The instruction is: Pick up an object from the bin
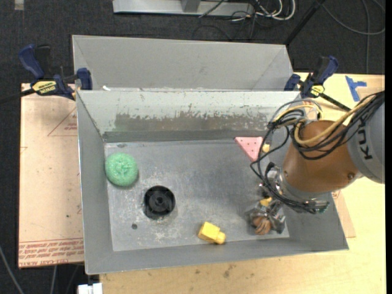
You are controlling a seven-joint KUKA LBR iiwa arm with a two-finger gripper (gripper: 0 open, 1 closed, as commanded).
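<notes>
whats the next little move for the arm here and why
Probably a short lift straight up. The gripper sits low in the near right corner of the bin, right on a small brown thing, while the yellow block and pink triangle lie apart from it. A lift would show whether the brown thing comes along.

Dark carpeted floor [49, 17] surrounds a light wooden table [184, 282]; loose cables [277, 3] and a grey metal base [177, 5] lie beyond.

Bin [202, 182]: grey sheet metal, matt, floor scuffed and scratched.
Green ball [121, 168], left: rough, spongy-looking.
Black round part [159, 201], lower left: plastic, slight sheen.
Yellow block [211, 233], bottom centre: smooth plastic.
Orange wrist cover [315, 164], right: smooth, semi-glossy.
</notes>
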